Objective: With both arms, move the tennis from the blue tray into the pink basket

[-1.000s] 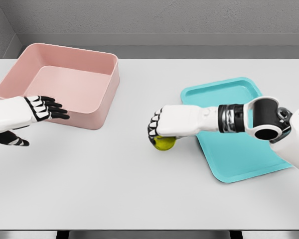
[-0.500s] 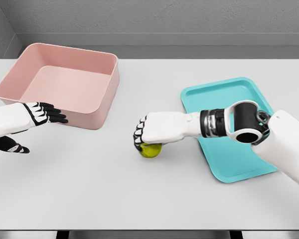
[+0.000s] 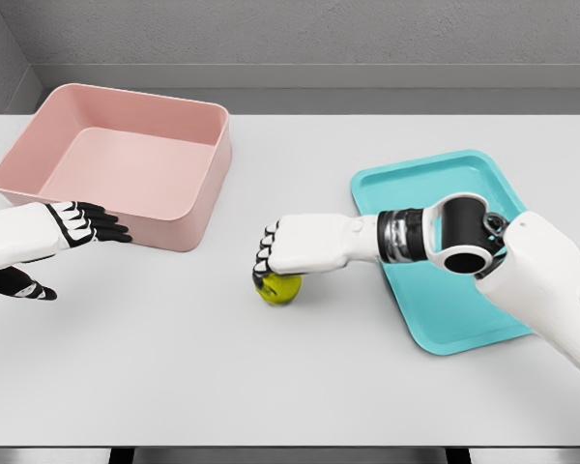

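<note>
White arms (image 3: pixel 551 280), black-jointed fingers (image 3: pixel 263 257)

Single head view, angled down over white table (image 3: pixel 300 377) from near edge, probably moderately close.

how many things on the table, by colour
pink: 1, the basket
blue: 1, the tray
yellow-green: 1, the tennis ball under the right hand
total: 3
</note>
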Controlling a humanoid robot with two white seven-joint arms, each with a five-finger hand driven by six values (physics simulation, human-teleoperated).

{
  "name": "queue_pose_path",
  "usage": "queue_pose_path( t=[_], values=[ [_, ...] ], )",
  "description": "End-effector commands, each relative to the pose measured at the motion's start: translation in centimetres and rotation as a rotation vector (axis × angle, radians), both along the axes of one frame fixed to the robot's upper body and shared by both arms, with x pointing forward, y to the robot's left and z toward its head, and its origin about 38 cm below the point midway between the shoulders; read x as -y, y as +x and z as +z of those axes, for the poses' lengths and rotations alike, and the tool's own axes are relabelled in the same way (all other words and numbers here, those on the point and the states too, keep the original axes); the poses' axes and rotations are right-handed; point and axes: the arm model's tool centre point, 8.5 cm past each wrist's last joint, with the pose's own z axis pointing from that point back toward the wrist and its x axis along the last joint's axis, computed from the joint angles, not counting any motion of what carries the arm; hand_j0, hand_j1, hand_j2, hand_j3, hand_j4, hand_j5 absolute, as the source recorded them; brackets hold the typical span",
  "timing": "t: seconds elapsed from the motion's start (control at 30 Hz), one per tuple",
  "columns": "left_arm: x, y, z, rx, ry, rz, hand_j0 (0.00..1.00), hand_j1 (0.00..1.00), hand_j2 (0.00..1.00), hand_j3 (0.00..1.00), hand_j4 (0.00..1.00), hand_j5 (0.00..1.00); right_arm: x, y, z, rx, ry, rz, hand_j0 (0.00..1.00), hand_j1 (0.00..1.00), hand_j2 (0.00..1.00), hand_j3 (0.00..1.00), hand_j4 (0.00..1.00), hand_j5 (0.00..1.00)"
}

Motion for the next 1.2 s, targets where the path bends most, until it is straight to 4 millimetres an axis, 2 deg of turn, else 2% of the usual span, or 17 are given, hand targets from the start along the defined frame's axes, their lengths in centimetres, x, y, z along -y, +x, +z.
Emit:
queue_pose_path(
  t=[0.0, 0.2, 0.27, 0.3, 0.33, 0.43, 0.5, 0.6, 0.7, 0.77, 0.8, 0.87, 0.93, 1.0, 1.1, 1.17],
  values=[
    [0.0, 0.0, 0.1, -0.001, -0.004, 0.003, 1.00, 1.00, 1.00, 1.00, 1.00, 1.00, 0.4, 0.3, 0.5, 0.009, 0.005, -0.013, 0.99, 0.99, 0.99, 0.99, 0.99, 0.99],
    [0.5, 0.0, -0.7, 0.002, -0.002, -0.011, 1.00, 1.00, 1.00, 1.00, 1.00, 1.00, 1.6, 0.0, 3.1, 0.075, 0.031, -0.015, 1.00, 1.00, 1.00, 1.00, 1.00, 1.00],
    [1.1, 0.1, -1.4, 0.010, 0.004, -0.026, 1.00, 1.00, 1.00, 1.00, 1.00, 1.00, 2.7, 0.0, 4.8, 0.119, 0.045, -0.030, 1.00, 1.00, 1.00, 1.00, 1.00, 1.00],
    [1.6, 0.1, -1.9, 0.018, 0.003, -0.038, 1.00, 1.00, 1.00, 1.00, 1.00, 1.00, 3.5, -0.1, 6.3, 0.156, 0.061, -0.040, 1.00, 1.00, 1.00, 1.00, 1.00, 1.00],
    [2.1, 0.2, -2.3, 0.022, 0.002, -0.047, 1.00, 1.00, 1.00, 1.00, 1.00, 1.00, 4.6, 0.3, 7.4, 0.179, 0.075, -0.069, 1.00, 1.00, 1.00, 1.00, 1.00, 1.00],
    [3.4, 0.3, -3.5, 0.044, 0.006, -0.076, 1.00, 1.00, 1.00, 1.00, 1.00, 1.00, 9.6, 1.1, 12.2, 0.224, 0.182, -0.173, 1.00, 1.00, 1.00, 1.00, 1.00, 1.00],
    [4.3, 0.3, -4.3, 0.060, 0.020, -0.098, 1.00, 1.00, 1.00, 1.00, 1.00, 1.00, 14.1, 0.5, 13.6, 0.172, 0.305, -0.253, 1.00, 1.00, 1.00, 1.00, 1.00, 1.00],
    [5.1, 0.3, -4.6, 0.071, 0.024, -0.117, 1.00, 1.00, 1.00, 1.00, 1.00, 1.00, 19.9, -1.1, 12.3, 0.124, 0.438, -0.405, 1.00, 1.00, 1.00, 1.00, 1.00, 1.00],
    [6.3, 0.4, -5.1, 0.062, 0.016, -0.137, 1.00, 1.00, 1.00, 1.00, 1.00, 1.00, 21.5, -2.3, 10.1, 0.044, 0.493, -0.449, 1.00, 1.00, 1.00, 1.00, 1.00, 1.00],
    [6.7, 0.5, -5.1, 0.067, 0.003, -0.143, 1.00, 1.00, 1.00, 1.00, 1.00, 1.00, 23.9, -3.2, 9.9, 0.026, 0.553, -0.506, 1.00, 1.00, 1.00, 1.00, 1.00, 1.00],
    [7.1, 0.6, -5.2, 0.066, -0.005, -0.148, 1.00, 1.00, 1.00, 1.00, 1.00, 1.00, 24.8, -4.0, 9.0, 0.009, 0.562, -0.538, 1.00, 1.00, 1.00, 1.00, 1.00, 1.00],
    [8.0, 0.8, -5.3, 0.069, -0.017, -0.162, 1.00, 1.00, 1.00, 1.00, 1.00, 1.00, 24.8, -4.4, 7.3, -0.035, 0.578, -0.555, 1.00, 1.00, 1.00, 1.00, 1.00, 1.00],
    [9.1, 1.1, -5.5, 0.085, -0.020, -0.179, 1.00, 1.00, 1.00, 1.00, 1.00, 1.00, 25.7, -5.0, 6.4, -0.051, 0.592, -0.595, 1.00, 1.00, 1.00, 1.00, 1.00, 1.00],
    [10.1, 1.3, -5.7, 0.107, -0.023, -0.193, 1.00, 1.00, 1.00, 1.00, 1.00, 1.00, 25.7, -5.1, 5.8, -0.058, 0.621, -0.607, 1.00, 1.00, 1.00, 1.00, 1.00, 1.00],
    [11.7, 1.7, -5.7, 0.146, -0.032, -0.213, 1.00, 1.00, 1.00, 1.00, 1.00, 1.00, 26.7, -4.8, 4.6, -0.088, 0.631, -0.650, 1.00, 1.00, 1.00, 1.00, 1.00, 1.00],
    [12.5, 2.1, -5.4, 0.177, -0.026, -0.224, 1.00, 1.00, 1.00, 1.00, 1.00, 1.00, 26.7, -4.8, 4.6, -0.088, 0.629, -0.650, 1.00, 1.00, 1.00, 1.00, 1.00, 1.00]
  ],
)
